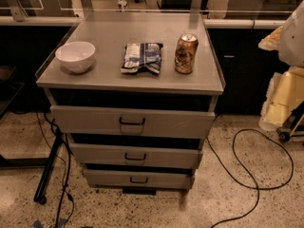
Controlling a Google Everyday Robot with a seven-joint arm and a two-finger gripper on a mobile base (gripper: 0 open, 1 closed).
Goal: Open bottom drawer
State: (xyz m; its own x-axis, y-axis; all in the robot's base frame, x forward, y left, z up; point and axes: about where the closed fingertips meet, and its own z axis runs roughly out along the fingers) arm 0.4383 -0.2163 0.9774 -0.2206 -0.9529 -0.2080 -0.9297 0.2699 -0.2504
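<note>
A grey metal cabinet [128, 82] with three drawers stands in the middle of the camera view. The bottom drawer [164, 179] is the lowest and narrowest front, just above the floor, with a small black bar handle [138, 180]. A dark gap runs along its top edge. The middle drawer [166, 156] and the top drawer [171, 122] sit above it, each with a black handle. My right gripper is in view. A white rounded part [294, 30], perhaps my arm, enters at the right edge, far from the drawers.
On the cabinet top stand a white bowl [75, 56], a chip bag [141, 57] and a can [185, 53]. A black cable [247, 175] loops on the floor at the right. A black stand leg [47, 172] and cables lie left. My yellowish gripper fingers are at the right.
</note>
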